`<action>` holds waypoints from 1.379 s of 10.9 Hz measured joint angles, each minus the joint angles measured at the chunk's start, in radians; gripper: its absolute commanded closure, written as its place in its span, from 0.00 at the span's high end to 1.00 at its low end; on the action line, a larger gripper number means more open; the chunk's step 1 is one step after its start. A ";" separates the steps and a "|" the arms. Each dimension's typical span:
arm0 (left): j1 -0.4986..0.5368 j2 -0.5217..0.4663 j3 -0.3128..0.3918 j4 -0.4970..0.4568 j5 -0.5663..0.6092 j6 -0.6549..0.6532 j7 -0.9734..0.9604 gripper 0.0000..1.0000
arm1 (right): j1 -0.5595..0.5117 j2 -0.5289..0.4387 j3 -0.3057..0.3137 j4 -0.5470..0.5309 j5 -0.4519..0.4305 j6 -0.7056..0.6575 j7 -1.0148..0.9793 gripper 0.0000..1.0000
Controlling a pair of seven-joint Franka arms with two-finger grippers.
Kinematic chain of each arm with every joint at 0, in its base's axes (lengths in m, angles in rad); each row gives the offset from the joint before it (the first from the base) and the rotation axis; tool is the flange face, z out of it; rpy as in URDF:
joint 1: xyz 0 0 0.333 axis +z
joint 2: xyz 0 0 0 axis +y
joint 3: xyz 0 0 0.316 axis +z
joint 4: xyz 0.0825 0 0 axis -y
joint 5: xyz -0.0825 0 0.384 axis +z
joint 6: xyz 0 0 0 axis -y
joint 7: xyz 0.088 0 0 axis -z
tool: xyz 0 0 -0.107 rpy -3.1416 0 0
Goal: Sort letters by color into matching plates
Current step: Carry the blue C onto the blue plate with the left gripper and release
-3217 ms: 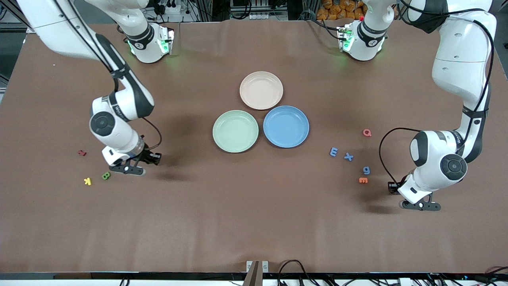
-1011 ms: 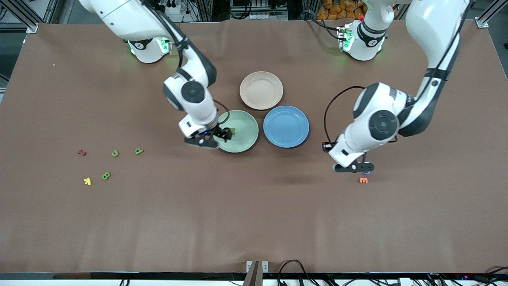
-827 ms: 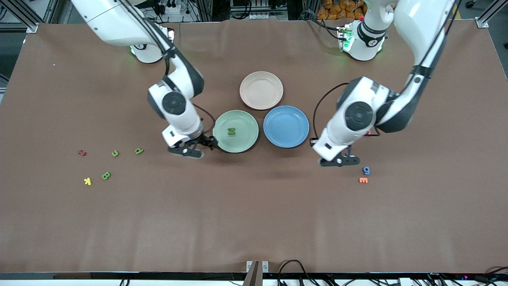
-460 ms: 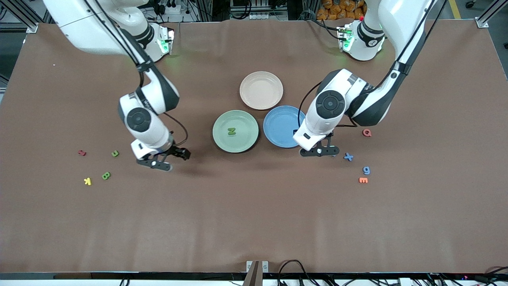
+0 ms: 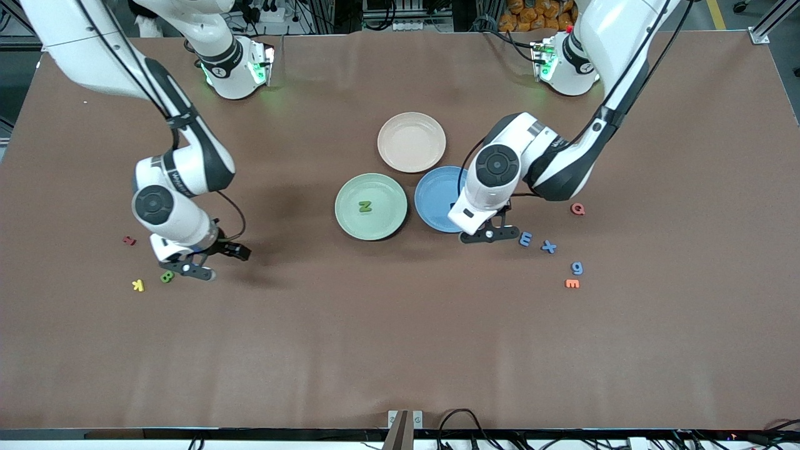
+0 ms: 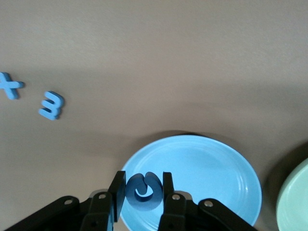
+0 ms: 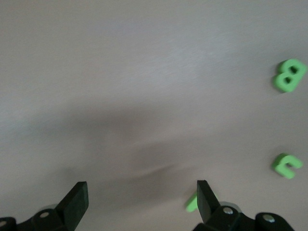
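Note:
My left gripper [image 5: 491,235] is shut on a blue letter C [image 6: 143,191] and hangs over the blue plate's [image 5: 437,194] rim; the blue plate [image 6: 207,166] lies just under the fingers. Blue E [image 5: 525,238], X [image 5: 549,247] and a third blue letter [image 5: 577,268] lie toward the left arm's end. A green N [image 5: 365,206] rests in the green plate [image 5: 350,219]. My right gripper [image 7: 142,199] is open over bare table beside the green B [image 7: 290,75], another green letter [image 7: 287,165] and a green piece [image 7: 193,202] by one finger. In the front view the right gripper [image 5: 199,270] is next to the B [image 5: 166,276].
A pinkish-beige plate [image 5: 411,142] sits farther from the camera than the other two. A red letter [image 5: 578,209] and an orange one [image 5: 572,284] lie near the blue letters. A yellow K [image 5: 138,285] and a red letter [image 5: 129,240] lie by the green B.
The left arm carried the blue C from the loose blue letters to the blue plate's rim. The right arm, having dropped the N in the green plate, swung back to the green letters, open.

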 measured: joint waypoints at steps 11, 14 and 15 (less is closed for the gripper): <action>-0.098 0.070 0.001 0.000 0.052 0.073 -0.176 1.00 | -0.133 -0.068 0.001 -0.132 -0.002 0.003 -0.131 1.00; -0.100 0.074 0.002 0.003 0.069 0.079 -0.182 1.00 | -0.133 -0.094 0.003 -0.187 -0.002 0.035 -0.134 1.00; -0.101 0.074 0.002 0.006 0.069 0.079 -0.183 1.00 | -0.132 -0.094 0.005 -0.193 -0.002 0.048 -0.134 1.00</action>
